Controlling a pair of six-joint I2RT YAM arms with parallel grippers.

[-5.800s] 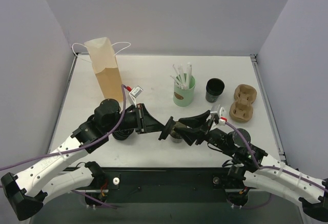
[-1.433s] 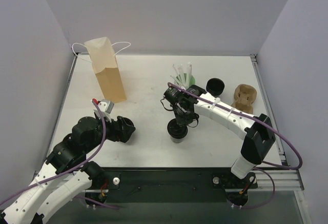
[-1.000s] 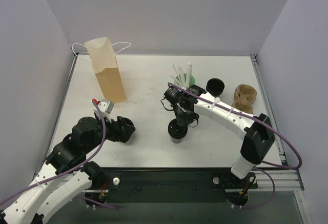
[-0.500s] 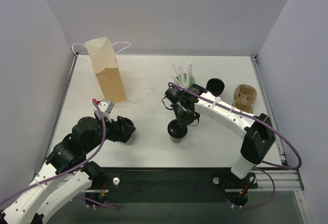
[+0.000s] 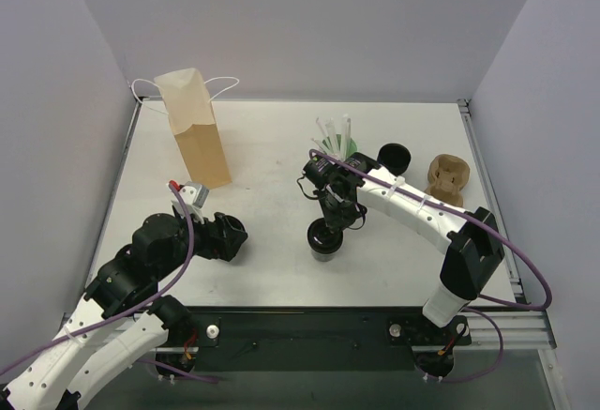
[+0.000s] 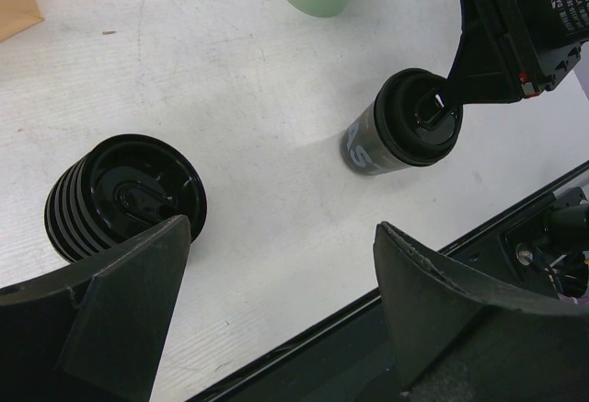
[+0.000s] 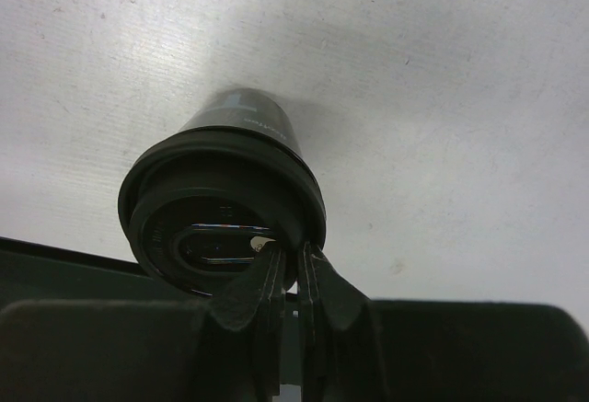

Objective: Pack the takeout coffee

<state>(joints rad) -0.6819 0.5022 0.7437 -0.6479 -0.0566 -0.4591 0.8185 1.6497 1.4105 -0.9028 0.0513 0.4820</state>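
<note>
The takeout coffee (image 5: 324,240), a black paper cup with a black lid, stands upright near the table's front middle. My right gripper (image 5: 332,226) points down onto it. In the right wrist view the fingertips (image 7: 276,269) are closed together and press on the lid (image 7: 221,190) near its right edge. The left wrist view shows the same tip resting on the cup's lid (image 6: 414,117). My left gripper (image 6: 281,227) stands wide open and holds nothing, just to the left of a stack of black lids (image 6: 124,190).
A tall brown paper bag (image 5: 192,129) stands at the back left. A mint-green cup (image 5: 350,159) with white straws, an empty black cup (image 5: 394,158) and a brown cup carrier (image 5: 447,177) sit behind the right arm. The table's front edge (image 6: 304,328) runs close under the left gripper.
The right wrist has crept slightly back and to the right while staying on the lid. The cup and the left arm have not visibly moved.
</note>
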